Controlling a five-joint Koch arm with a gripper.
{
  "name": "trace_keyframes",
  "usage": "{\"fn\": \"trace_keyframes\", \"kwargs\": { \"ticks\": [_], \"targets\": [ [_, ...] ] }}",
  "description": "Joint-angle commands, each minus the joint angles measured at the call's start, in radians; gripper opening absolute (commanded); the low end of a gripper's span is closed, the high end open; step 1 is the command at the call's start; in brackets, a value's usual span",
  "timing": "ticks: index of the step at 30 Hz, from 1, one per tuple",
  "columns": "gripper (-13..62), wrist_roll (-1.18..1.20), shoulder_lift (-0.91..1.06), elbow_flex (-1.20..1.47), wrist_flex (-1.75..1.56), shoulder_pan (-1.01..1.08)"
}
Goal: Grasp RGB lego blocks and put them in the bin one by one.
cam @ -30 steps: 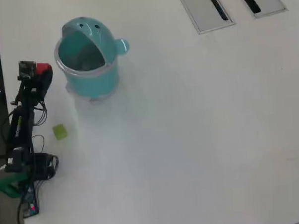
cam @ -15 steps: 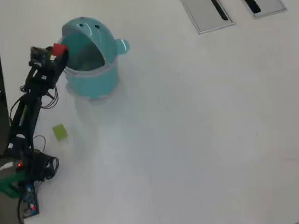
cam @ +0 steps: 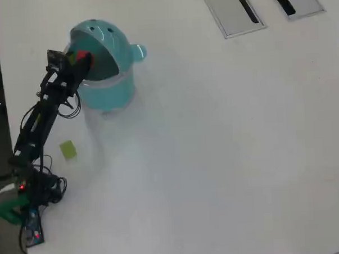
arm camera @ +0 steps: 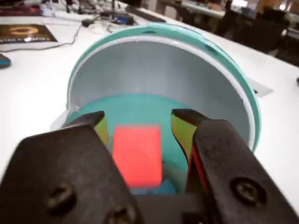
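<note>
The teal bin (cam: 109, 90) stands at the upper left of the overhead view, its hooded mouth (arm camera: 163, 70) filling the wrist view. My gripper (cam: 85, 56) reaches over the bin's opening. In the wrist view my gripper (arm camera: 138, 116) is open. The red block (arm camera: 137, 154) sits between the fingers (arm camera: 182, 130) with a gap on each side, over the bin's inside. A bluish patch (arm camera: 161, 187) shows just under it; I cannot tell what it is. The yellow-green block (cam: 68, 149) lies on the table below the bin, beside the arm.
Two grey slotted panels (cam: 232, 12) (cam: 296, 0) lie at the table's top right. The arm's base and cables (cam: 32, 195) sit at the left table edge. Cables and clutter lie on the table behind the bin in the wrist view.
The arm has swung right, carrying the red block from beside the bin to over its mouth. The jaws now stand apart from the block.
</note>
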Motion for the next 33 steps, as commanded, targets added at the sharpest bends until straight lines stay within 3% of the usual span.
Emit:
{"fn": "trace_keyframes", "kwargs": {
  "ticks": [1, 12, 33],
  "targets": [
    [27.1, -0.023, 0.044, -0.018, -0.101, 0.017],
    [30.1, -0.017, 0.176, 0.072, 0.014, -0.012],
    [29.9, -0.017, 0.595, 0.634, 0.391, -0.017]
  ]
}}
